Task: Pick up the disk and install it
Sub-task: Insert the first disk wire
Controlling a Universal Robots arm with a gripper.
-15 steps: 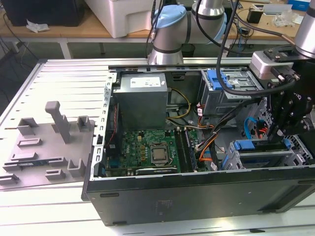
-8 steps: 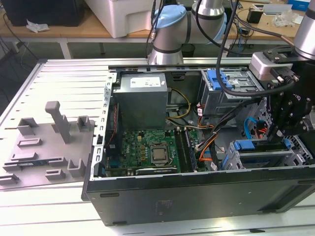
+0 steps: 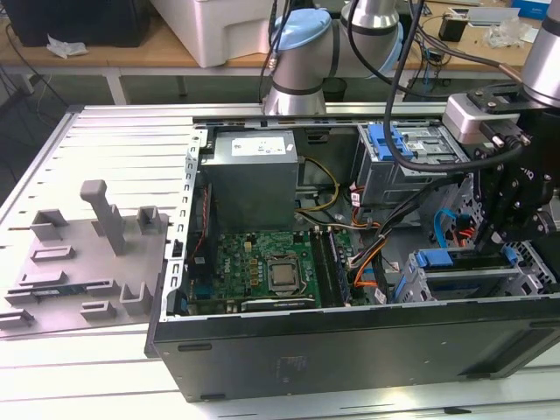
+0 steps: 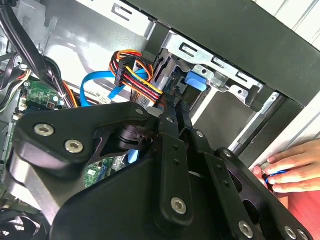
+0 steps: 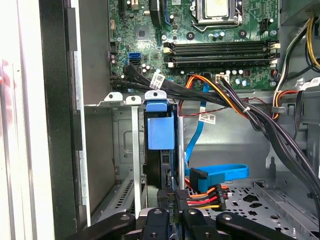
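From the exterior view's left: grey plastic fixture block [image 3: 87, 254] on your bench [image 3: 52, 367], then the open black computer case [image 3: 350, 350] with its green motherboard [image 3: 262, 267]. At right, your black gripper [image 3: 512, 197] is over the drive bay. The disk, blue-framed, dark-edged [image 5: 159, 150], stands edge-on in the silver cage slot [image 5: 125, 145]: mostly installed, I judge. Fingers' state: nearly closed.
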